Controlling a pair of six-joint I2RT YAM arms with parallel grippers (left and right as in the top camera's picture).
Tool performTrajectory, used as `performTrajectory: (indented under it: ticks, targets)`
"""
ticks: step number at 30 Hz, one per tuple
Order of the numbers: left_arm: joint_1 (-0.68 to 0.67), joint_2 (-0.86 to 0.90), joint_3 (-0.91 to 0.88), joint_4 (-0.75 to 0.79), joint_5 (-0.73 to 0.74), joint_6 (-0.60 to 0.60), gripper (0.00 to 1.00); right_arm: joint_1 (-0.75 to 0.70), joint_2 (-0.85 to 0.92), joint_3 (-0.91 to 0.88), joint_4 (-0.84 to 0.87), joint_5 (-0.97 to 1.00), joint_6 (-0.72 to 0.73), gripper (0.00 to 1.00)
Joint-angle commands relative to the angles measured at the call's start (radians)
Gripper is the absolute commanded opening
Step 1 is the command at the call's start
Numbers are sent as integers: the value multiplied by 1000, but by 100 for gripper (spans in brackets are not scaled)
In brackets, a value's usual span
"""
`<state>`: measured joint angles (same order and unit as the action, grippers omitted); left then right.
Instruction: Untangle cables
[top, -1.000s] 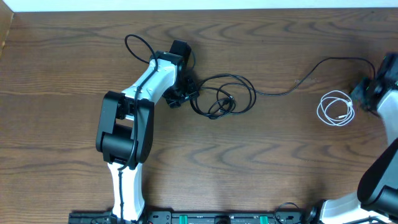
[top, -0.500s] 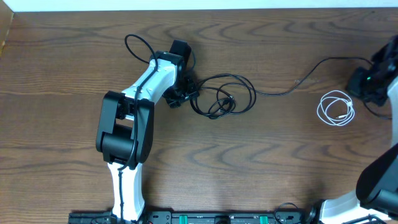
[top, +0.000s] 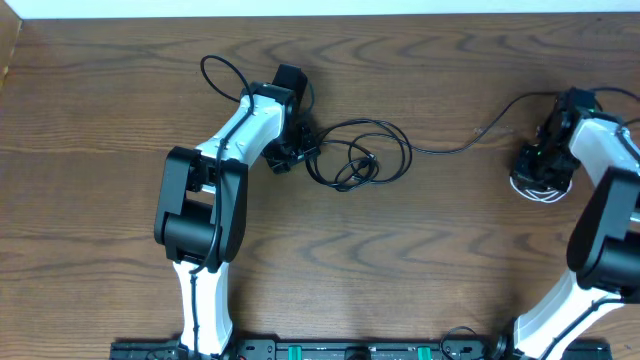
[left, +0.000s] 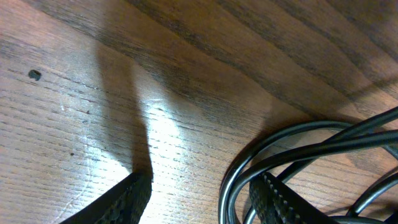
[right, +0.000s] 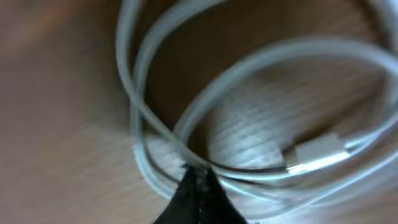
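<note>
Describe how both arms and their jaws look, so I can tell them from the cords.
The left arm and right arm both have smooth white links joined by bulky black joint housings. A thin black wire loops off the left arm near its wrist. The jaws are black, and the left pair's tips have a fine ribbed texture. No markings are legible.

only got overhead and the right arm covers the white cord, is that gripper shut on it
observer: the right wrist view shows the right gripper shut, with its tips together where white cord strands cross. It's too blurred to tell if one is pinched.
operator: and the left, anything between its fingers
observer: the left wrist view shows the left gripper open, low over the wood. A loop of black cable lies between its fingers, close to one of them.
</note>
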<state>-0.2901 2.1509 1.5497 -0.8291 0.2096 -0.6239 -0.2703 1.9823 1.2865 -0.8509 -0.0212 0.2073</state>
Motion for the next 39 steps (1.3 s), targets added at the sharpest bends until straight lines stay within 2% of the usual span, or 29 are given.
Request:
performTrajectory:
  ticks: [1,11,17,20,22,23,24,27,29,31,33,35,36,39]
  targets:
    - [2,32,-9,2,-27,10,57,-1,98,-13,58,103,-7,1]
    - [2,32,-9,2,-27,10,57,-74,133,-2,283,385,-6,1]
    - [2,32,-9,2,-27,10,57,-169,133,20,407,386,-6,1]
    - [3,32,-9,2,-27,10,57,-208,125,111,350,280,-63,1]
    - [3,32,-9,2,-27,10,57,-214,114,177,285,205,-82,9]
    - [3,32,-9,2,-27,10,57,-215,105,214,245,176,-82,16]
    - [3,32,-9,2,-27,10,57,-215,98,247,210,158,-82,25]
    - [3,32,-9,1,-27,10,58,-207,75,353,92,106,-82,59]
    - [3,32,-9,1,-27,11,70,-196,63,419,15,75,-82,71]
    - [5,29,-6,0,-27,11,82,-180,50,478,-66,43,-82,76]
    - [8,26,7,-16,-27,11,90,-164,37,512,-121,10,-88,78]
    - [13,18,30,-45,-27,11,93,-149,24,527,-153,-30,-105,80]
    - [14,11,42,-57,-26,18,93,-142,20,528,-161,-61,-112,85]
    - [21,-16,73,-82,-27,48,93,-119,17,527,-185,-218,-145,91]
